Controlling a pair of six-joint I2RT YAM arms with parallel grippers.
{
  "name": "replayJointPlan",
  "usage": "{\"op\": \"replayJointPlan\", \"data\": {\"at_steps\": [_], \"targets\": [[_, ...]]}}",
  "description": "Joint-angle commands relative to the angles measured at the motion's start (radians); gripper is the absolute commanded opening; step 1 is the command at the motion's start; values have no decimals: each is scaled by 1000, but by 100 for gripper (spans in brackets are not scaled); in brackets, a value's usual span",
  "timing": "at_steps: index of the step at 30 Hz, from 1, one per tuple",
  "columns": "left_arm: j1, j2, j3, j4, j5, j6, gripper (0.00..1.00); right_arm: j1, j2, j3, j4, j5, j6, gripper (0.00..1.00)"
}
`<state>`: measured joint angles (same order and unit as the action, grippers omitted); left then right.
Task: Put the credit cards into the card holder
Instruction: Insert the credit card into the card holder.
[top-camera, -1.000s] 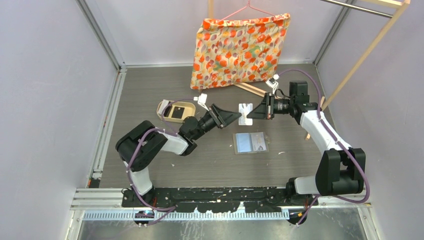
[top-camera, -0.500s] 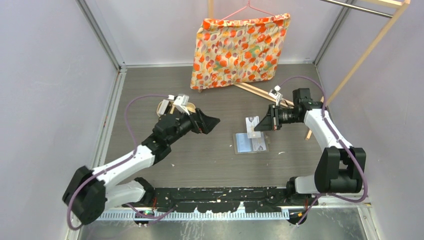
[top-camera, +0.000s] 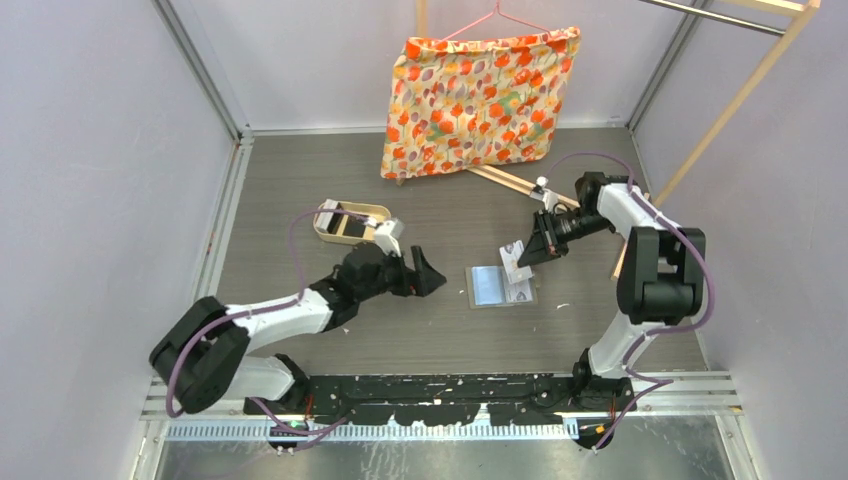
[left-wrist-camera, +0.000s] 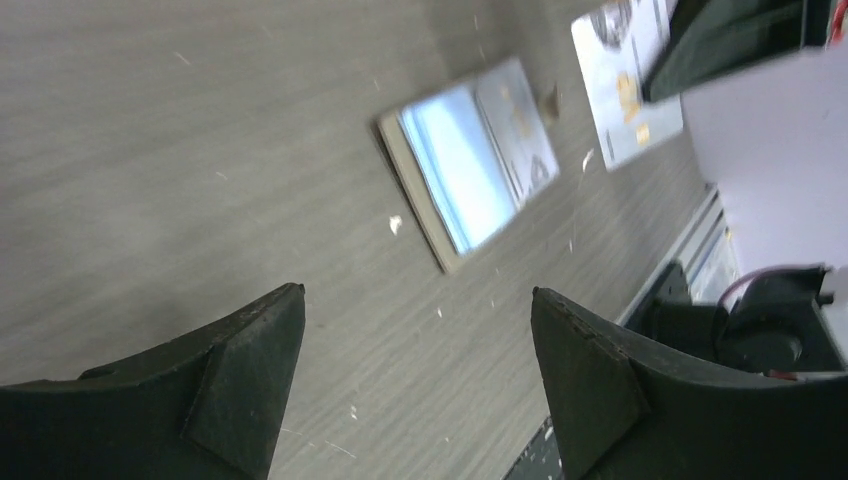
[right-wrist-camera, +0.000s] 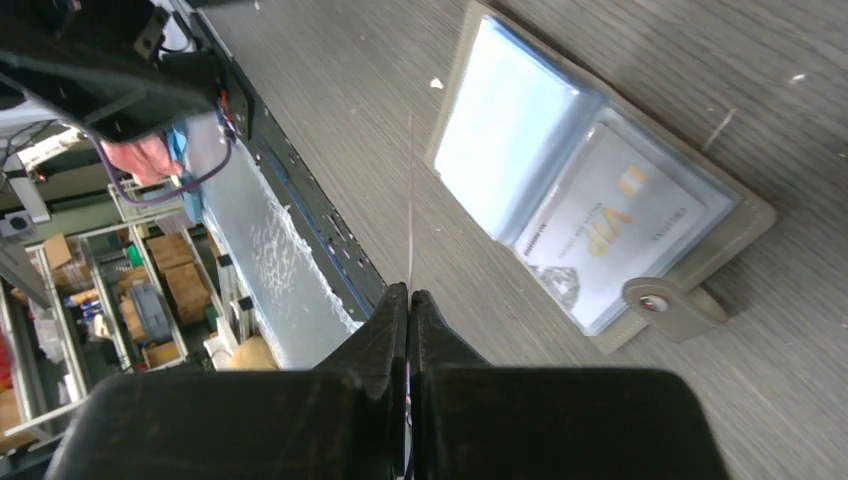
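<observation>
Right tool came down over card holder, pinching tilted white card — left tool gapes

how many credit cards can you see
3: a white card in the right gripper, a VIP card in the card holder, a black card in the tan tray. Others may be hidden.

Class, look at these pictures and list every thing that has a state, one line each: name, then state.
card holder, lying open and flat
VIP card, tucked in one clear pocket of the holder
white card, pinched in the right claw, not yet in the holder
right claw, shut on the white card
left claw, open, empty
black card, lying in the tan tray
floral bag, hanging
</observation>
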<state>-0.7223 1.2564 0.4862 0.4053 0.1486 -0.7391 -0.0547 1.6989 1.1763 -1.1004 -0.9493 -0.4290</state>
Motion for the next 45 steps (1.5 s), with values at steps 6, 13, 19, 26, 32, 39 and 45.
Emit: {"op": "replayJointPlan", "data": {"at_steps": [6,13,19,26,32,39,45], "targets": [[-181,212,147,-3,-187,-118,82,-7,125,80,-126,173,-81,1],[-181,336,200,42,-175,-161,71,8,193,104,-101,190,-43,1],[-181,381,210,79,-156,-161,66,54,215,100,-42,234,8,1],[-181,431,214,108,-155,-207,58,125,252,110,-10,276,42,2],[-181,478,209,159,-153,-250,55,136,258,113,5,283,53,2],[-181,497,213,160,-153,-264,54,137,275,110,19,273,71,3],[-183,520,195,199,-153,-305,51,133,287,100,52,272,124,3]]}}
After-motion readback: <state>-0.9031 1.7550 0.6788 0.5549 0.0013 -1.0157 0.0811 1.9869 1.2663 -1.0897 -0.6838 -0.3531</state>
